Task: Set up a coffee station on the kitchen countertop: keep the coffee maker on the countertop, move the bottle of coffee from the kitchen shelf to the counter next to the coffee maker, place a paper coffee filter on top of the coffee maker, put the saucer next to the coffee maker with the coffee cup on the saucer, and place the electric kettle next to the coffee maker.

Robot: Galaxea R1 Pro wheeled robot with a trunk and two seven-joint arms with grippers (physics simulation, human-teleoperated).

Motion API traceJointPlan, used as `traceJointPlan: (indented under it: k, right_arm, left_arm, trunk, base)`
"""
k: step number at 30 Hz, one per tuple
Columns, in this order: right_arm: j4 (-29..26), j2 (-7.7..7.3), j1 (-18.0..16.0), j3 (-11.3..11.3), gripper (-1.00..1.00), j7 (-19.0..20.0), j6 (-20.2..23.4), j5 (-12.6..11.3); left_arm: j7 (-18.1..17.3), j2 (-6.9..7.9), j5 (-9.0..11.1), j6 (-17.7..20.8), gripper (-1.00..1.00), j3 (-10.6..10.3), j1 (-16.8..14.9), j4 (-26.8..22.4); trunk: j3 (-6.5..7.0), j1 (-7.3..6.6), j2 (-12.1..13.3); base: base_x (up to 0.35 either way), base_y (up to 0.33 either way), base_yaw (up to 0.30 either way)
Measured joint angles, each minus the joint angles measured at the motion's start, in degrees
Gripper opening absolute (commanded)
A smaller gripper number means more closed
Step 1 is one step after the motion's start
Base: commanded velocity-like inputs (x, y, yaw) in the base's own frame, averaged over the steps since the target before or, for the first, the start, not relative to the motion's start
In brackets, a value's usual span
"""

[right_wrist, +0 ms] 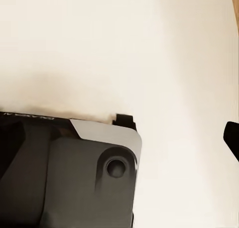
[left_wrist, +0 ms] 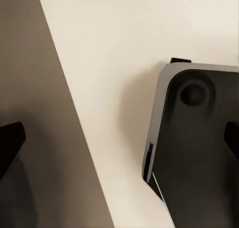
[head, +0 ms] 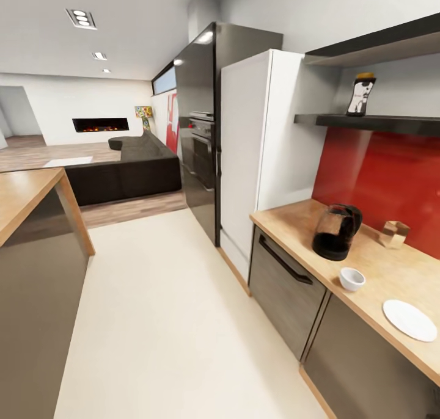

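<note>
Kitchen countertop (head: pixel 391 266) carrying coffee maker (head: pixel 336 231), coffee cup (head: pixel 352 278), saucer (head: pixel 409 319); bottle of coffee (head: pixel 360 94) waiting on shelf (head: pixel 379 123). Arms hanging over floor (head: pixel 159 309) for travelling; claw states impossible to tell.

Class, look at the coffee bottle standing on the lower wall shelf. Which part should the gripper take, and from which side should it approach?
Grip the bottle of coffee around its body below the cap, coming from the open front of the shelf. It stands upright near the shelf edge, with the wall behind and another shelf overhead, so a front approach is probably best.

Head view faces along the countertop (head: pixel 305 220); both wrist views look down at the floor (left_wrist: pixel 124 49).
</note>
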Motion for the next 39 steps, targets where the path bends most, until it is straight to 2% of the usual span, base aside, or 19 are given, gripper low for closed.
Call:
traceJointPlan:
  k: [26, 34, 39]
  right_arm:
    - [-0.1, 0.02, 0.0, 0.0, 1.00, 0.0, 0.0, -0.2]
    - [-0.1, 0.09, 0.0, 0.0, 1.00, 0.1, 0.0, -0.3]
    - [-0.1, 0.04, 0.0, 0.0, 1.00, 0.1, -0.1, -0.3]
  left_arm:
    - [0.0, 0.07, 0.0, 0.0, 1.00, 0.0, 0.0, 0.0]
    - [0.0, 0.09, 0.0, 0.0, 1.00, 0.0, 0.0, 0.0]
    - [0.0, 0.02, 0.0, 0.0, 1.00, 0.0, 0.0, 0.0]
  trunk:
    - [0.00, 0.00, 0.0]
    - [0.00, 0.00, 0.0]
    - [0.00, 0.00, 0.0]
  base:
    - [0.308, 0.191, 0.000]
    - [0.329, 0.054, -0.008]
    - [0.334, 0.004, -0.185]
